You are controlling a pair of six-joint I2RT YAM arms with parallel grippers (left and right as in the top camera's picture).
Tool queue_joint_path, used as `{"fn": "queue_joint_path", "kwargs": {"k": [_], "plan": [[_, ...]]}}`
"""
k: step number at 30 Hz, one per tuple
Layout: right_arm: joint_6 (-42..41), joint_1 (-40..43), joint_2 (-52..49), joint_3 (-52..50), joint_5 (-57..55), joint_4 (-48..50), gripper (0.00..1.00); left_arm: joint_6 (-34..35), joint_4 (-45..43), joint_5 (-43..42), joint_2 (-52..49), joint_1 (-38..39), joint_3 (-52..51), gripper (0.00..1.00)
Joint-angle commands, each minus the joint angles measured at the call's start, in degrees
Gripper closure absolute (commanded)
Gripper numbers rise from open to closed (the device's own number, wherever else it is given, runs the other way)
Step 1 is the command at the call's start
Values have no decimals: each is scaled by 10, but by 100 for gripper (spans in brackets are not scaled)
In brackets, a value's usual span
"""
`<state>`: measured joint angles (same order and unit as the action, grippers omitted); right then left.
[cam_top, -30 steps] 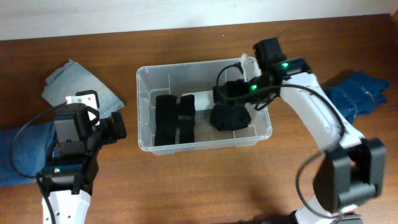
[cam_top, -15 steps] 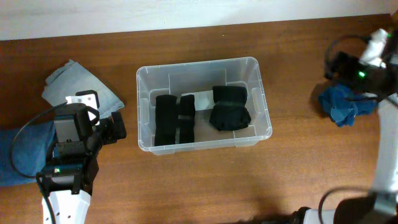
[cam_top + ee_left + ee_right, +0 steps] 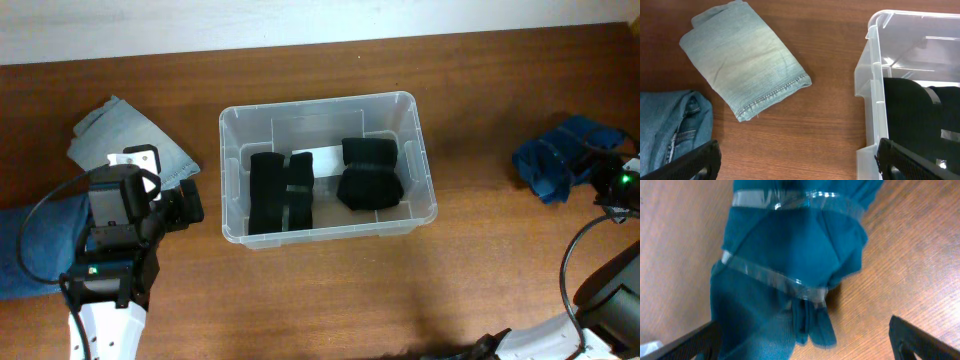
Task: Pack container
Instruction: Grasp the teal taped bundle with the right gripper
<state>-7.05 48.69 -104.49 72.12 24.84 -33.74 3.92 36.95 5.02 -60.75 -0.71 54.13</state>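
The clear plastic container [image 3: 230, 130] stands mid-table with two black folded garments [image 3: 281, 190] and a black bundle [image 3: 369, 175] inside; its left wall shows in the left wrist view [image 3: 871, 85]. A dark blue taped bundle [image 3: 556, 157] lies at the far right and fills the right wrist view [image 3: 790, 255]. My right gripper [image 3: 615, 180] is open just above and beside it, holding nothing; its fingertips [image 3: 805, 342] straddle the bundle's lower end. My left gripper [image 3: 185, 205] is open and empty left of the container, fingertips [image 3: 797, 160] wide over bare wood.
A folded light-blue denim piece [image 3: 125, 140] lies at the left, also in the left wrist view [image 3: 745, 65]. Darker blue jeans [image 3: 30, 240] lie at the far left edge and show in the left wrist view [image 3: 670, 125]. The wall runs along the table's back.
My right arm left the container, leaving the black bundle inside, and swung to the far right over the dark blue bundle. The left arm has not moved.
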Motion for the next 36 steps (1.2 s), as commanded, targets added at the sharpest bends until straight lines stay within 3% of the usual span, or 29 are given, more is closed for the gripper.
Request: {"fn": "queue_joint_path", "kwargs": {"k": [1,14,16,19,24,26,31,36], "plan": [[5,-1,-30,-15,37,25,2,3,0,8,-4,2,11,0],[-25,-16,-146,-15,54,131,0,3,0,8,-4,2,11,1],[-24,-23,-148,-15,56,137,14,3,0,8,-4,2,11,1],[-25,-31,-148,-14,68,143,53,3,0,8,-4,2,11,1],[-25,-33,-144,-14,119,138,82,3,0,8,-4,2,11,1],[-25,-33,-131,-12,148,134,88,3,0,8,-4,2,11,1],[-12,-38,-50,9,169,89,92,3,0,9,-4,2,11,1],[52,-89,134,88,170,-43,92,3,0,8,-4,2,11,1]]}}
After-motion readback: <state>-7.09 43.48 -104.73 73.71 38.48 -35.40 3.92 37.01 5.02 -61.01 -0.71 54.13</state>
